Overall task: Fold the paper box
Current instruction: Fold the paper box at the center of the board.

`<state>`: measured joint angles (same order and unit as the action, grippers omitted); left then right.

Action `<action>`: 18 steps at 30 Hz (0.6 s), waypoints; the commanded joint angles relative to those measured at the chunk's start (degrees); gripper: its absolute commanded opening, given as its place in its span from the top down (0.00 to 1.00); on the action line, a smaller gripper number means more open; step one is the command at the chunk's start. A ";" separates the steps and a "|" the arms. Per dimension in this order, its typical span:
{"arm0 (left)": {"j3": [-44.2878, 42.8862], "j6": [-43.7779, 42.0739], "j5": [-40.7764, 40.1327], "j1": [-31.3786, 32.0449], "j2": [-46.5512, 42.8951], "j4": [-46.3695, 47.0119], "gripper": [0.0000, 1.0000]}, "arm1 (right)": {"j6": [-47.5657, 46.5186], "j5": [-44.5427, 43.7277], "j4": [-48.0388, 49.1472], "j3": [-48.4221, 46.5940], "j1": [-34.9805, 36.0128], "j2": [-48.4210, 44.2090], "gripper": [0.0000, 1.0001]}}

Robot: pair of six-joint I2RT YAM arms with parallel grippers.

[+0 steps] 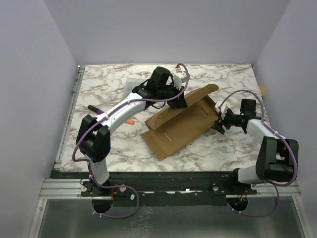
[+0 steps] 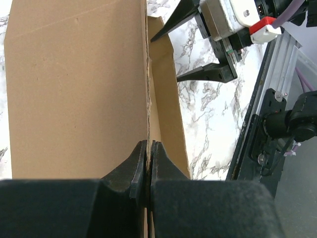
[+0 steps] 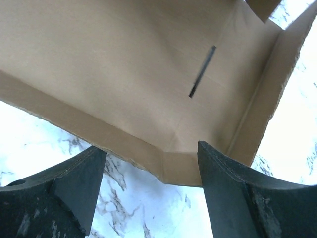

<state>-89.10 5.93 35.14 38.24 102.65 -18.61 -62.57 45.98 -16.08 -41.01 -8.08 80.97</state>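
You have one marble table with one paper box lying right of its middle: a brown cardboard sheet, mostly flat, with its far edge raised. Two arms reach to it. Your left gripper is clamped tight on that raised wall, fingers pressed against the cardboard. Your right gripper stands wide apart at the box's right edge, holding nothing. Two narrow slits show in the panel. One pale case sits behind the left arm, and one small orange thing lies just left of the box.
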 commanded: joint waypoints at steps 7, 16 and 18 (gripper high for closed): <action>1.39 0.35 1.64 -0.18 -2.15 -1.22 1.00 | 8.67 -1.63 11.13 3.38 -1.75 -2.65 0.21; 1.30 0.75 1.55 -0.16 -2.01 -1.21 1.00 | 15.82 -4.13 17.20 4.24 -1.74 -5.09 0.13; 1.34 0.90 1.53 -0.25 -2.01 -1.17 1.00 | 17.95 -5.10 16.72 3.97 -1.74 -5.21 0.12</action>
<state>-88.55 6.42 35.11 38.17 102.63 -18.98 -49.95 43.75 -2.72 -36.88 -9.50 77.08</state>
